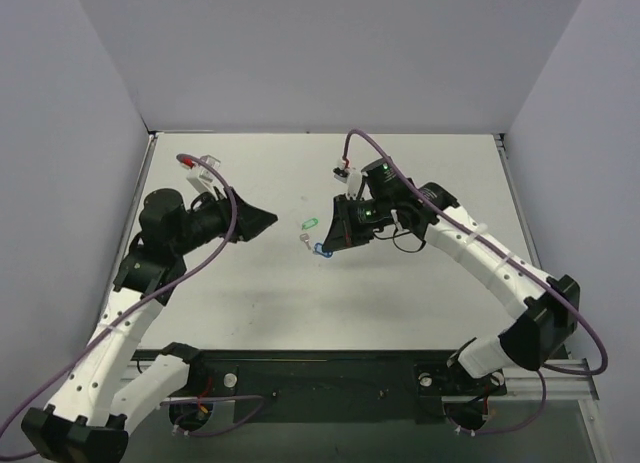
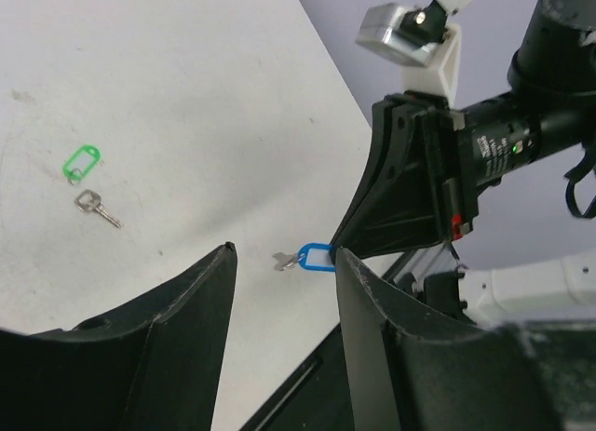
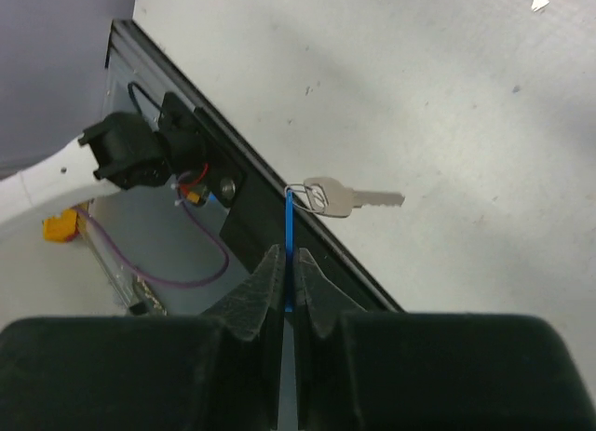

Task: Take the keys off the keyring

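"Where's the keyring?"

"My right gripper (image 3: 287, 259) is clenched on the blue keyring (image 3: 289, 224), edge-on, above the table (image 3: 466, 96). The key (image 3: 349, 198) hangs from its wire ring."

"And the other claw?"

"My left gripper (image 2: 284, 252) is spread, holding nothing, facing the key but apart from it."

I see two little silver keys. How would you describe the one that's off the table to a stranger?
Over the white table, find the right gripper, shut on a blue tag. The key hangs from that tag's thin ring, off the table; the other silver key lies flat beside a green tag.
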`<act>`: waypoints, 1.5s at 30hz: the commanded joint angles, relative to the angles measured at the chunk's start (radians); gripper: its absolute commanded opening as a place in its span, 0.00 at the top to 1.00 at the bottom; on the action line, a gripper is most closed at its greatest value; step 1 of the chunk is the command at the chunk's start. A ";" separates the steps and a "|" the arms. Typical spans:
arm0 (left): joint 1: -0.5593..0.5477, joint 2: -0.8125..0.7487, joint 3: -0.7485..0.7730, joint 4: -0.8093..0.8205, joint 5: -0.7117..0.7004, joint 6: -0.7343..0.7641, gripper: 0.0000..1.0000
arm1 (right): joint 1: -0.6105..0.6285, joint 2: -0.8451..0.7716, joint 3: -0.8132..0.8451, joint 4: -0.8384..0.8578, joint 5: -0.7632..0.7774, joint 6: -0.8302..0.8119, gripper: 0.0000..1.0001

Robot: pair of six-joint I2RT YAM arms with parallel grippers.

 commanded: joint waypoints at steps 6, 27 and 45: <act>-0.001 -0.224 -0.050 -0.195 0.216 0.120 0.48 | 0.141 -0.196 0.005 -0.200 0.072 -0.069 1.00; -0.414 -0.015 0.097 -0.197 0.203 0.310 0.43 | 0.283 -0.220 0.127 -0.325 0.172 -0.084 1.00; -0.472 0.086 0.142 -0.247 0.236 0.378 0.44 | 0.339 -0.263 0.149 -0.342 0.132 -0.145 1.00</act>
